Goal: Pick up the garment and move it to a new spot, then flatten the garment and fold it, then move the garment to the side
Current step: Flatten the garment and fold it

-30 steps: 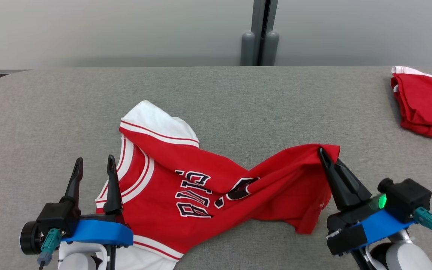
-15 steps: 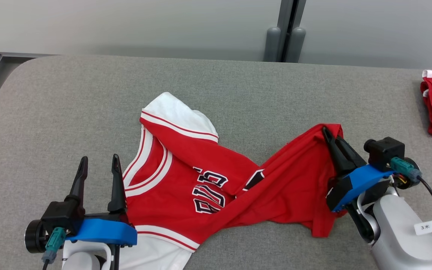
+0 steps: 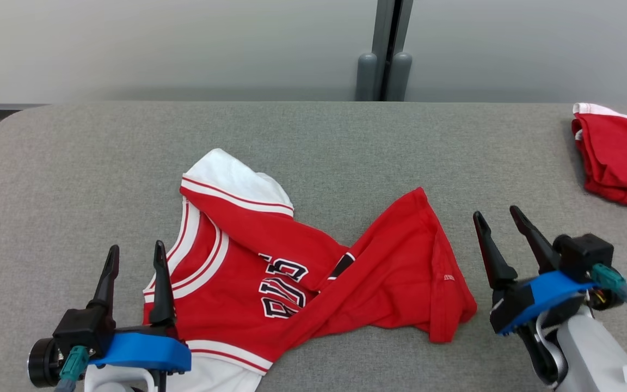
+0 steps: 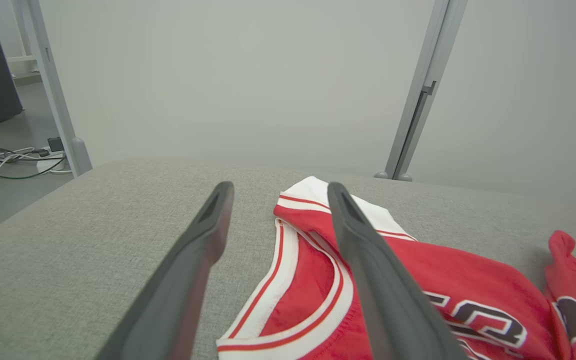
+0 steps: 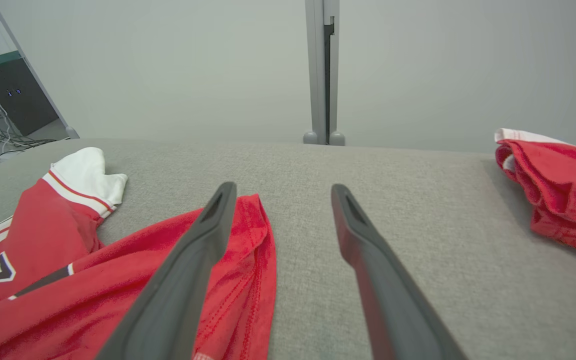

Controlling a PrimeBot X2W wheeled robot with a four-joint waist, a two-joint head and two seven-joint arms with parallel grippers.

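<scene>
A red jersey with white trim and dark lettering, the garment (image 3: 313, 277), lies crumpled and twisted on the grey table (image 3: 313, 141). My left gripper (image 3: 135, 257) stands open at the collar's left edge, its right finger over the white neckline (image 4: 288, 260). Just right of the garment's hem my right gripper (image 3: 494, 216) is open and holds nothing. In the right wrist view the red hem (image 5: 248, 260) lies under and beside the left finger, while the right gripper (image 5: 280, 192) points across bare table.
A second red and white cloth bundle (image 3: 621, 158) lies at the table's far right edge, and again in the right wrist view (image 5: 558, 190). A grey post (image 3: 384, 51) stands behind the table. Cables (image 4: 3, 162) lie on the floor at left.
My right gripper has opened and let go of the garment's hem, which dropped onto the table. That gripper now sits to the right of the cloth. The head camera shifted between frames.
</scene>
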